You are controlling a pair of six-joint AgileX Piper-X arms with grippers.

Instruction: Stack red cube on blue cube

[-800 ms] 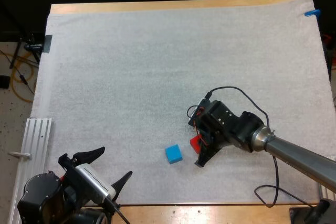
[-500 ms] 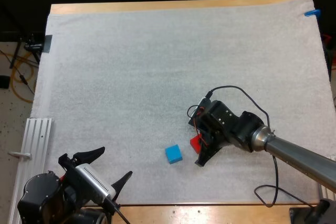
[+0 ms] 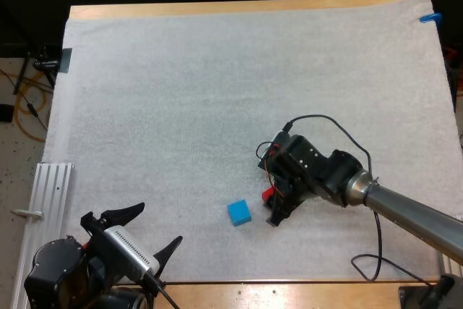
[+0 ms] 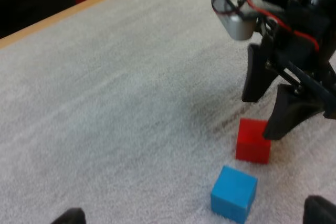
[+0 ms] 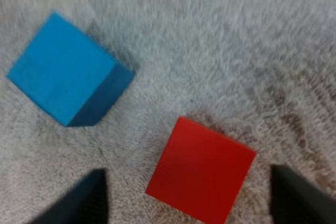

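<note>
The red cube (image 3: 268,193) (image 4: 253,140) (image 5: 199,169) rests on the white mat, with the blue cube (image 3: 239,212) (image 4: 234,192) (image 5: 65,69) a short gap to its left, nearer the front edge. My right gripper (image 3: 272,200) (image 4: 261,118) (image 5: 191,203) hangs low over the red cube, open. Its black fingers (image 5: 79,203) stand on either side of the cube without touching it. The arm hides most of the red cube in the high view. My left gripper (image 3: 150,231) (image 4: 195,214) stands open at the front left corner, holding nothing.
A ribbed aluminium rail (image 3: 51,186) lies beside the mat's left edge. The white mat (image 3: 217,92) stretches bare behind and to the left of the cubes. The table's front edge runs close behind the left gripper.
My right gripper has shifted slightly toward the far left over the red cube, hiding more of it in the high view. Neither cube nor the left arm has moved.
</note>
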